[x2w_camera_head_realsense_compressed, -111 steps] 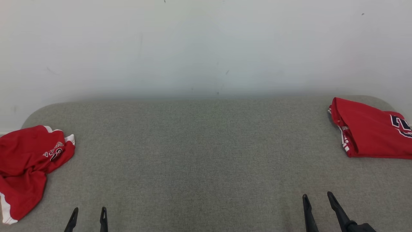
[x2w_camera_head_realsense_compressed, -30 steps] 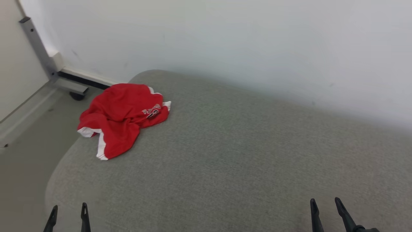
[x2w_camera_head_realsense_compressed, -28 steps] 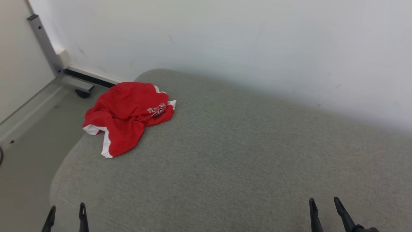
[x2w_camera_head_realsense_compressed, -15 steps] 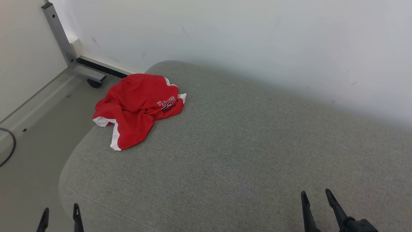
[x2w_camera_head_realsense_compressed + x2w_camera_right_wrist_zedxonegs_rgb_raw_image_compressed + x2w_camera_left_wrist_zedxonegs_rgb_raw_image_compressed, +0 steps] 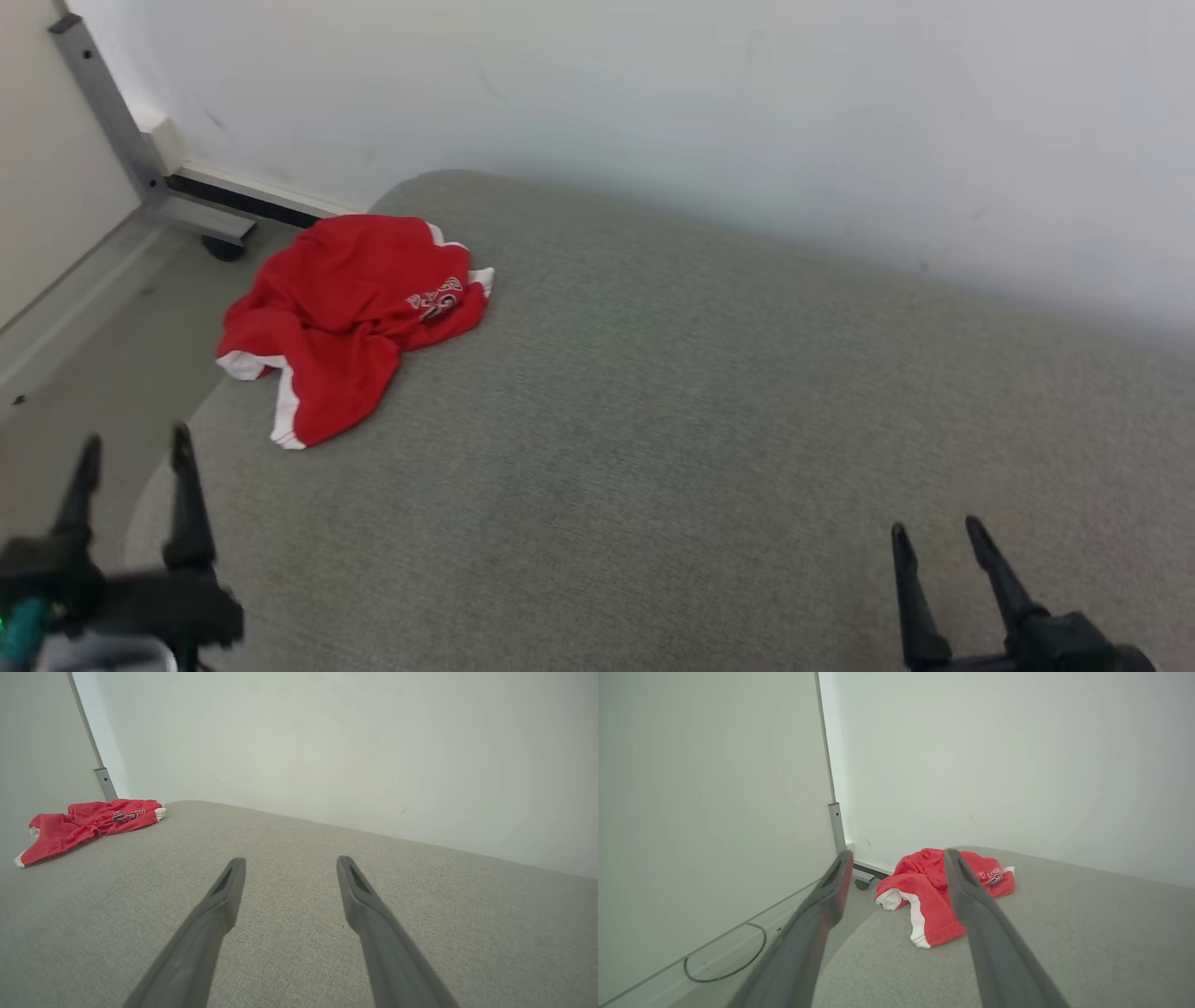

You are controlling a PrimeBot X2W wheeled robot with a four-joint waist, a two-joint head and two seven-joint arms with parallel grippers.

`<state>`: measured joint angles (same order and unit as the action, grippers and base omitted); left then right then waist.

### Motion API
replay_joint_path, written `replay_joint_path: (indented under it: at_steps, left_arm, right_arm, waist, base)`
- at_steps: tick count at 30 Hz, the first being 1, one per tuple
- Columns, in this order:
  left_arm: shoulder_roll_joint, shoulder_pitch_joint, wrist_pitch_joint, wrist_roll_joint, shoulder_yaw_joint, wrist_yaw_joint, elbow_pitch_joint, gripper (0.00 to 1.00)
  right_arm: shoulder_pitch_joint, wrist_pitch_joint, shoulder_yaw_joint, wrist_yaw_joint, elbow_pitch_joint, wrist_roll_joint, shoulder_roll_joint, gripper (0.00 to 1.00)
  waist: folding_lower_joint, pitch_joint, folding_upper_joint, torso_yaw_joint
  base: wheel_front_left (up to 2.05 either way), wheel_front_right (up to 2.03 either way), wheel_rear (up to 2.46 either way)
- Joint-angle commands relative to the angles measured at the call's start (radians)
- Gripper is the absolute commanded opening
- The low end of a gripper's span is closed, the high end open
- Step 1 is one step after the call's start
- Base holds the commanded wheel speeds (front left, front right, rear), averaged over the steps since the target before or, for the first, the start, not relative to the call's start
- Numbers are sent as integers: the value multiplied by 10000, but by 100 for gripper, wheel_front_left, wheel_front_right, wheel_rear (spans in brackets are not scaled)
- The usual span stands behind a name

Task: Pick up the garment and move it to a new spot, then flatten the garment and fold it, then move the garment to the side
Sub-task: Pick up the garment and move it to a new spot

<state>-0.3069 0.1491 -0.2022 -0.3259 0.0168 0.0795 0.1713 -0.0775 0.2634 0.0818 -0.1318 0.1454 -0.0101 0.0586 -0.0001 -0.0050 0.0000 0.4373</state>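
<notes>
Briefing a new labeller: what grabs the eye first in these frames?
The crumpled red garment with white trim stands out, bunched at the far left corner of the grey fabric-covered surface, with one end close to the rim. Both dark two-fingered grippers are open and empty: the left gripper at lower left, nearer the garment, and the right gripper at lower right over bare fabric.

One garment; two grippers: left gripper, right gripper.

Left gripper sits at the lower left of the frame, slightly blurred, jaws parted and pointing up. Right gripper sits at the lower right, jaws parted too.
</notes>
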Motion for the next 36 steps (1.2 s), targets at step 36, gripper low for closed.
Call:
replay_joint_path:
  at_steps: [36]
  left_arm:
    - [-2912, 7799, 2080, -1309, -1008, -976, 8672, 100]
  right_arm:
    - [1366, -931, 963, 27, -4067, 290, 828, 100]
  waist:
    - [1, 5822, 0, -4459]
  base:
    - [0, 0, 0]
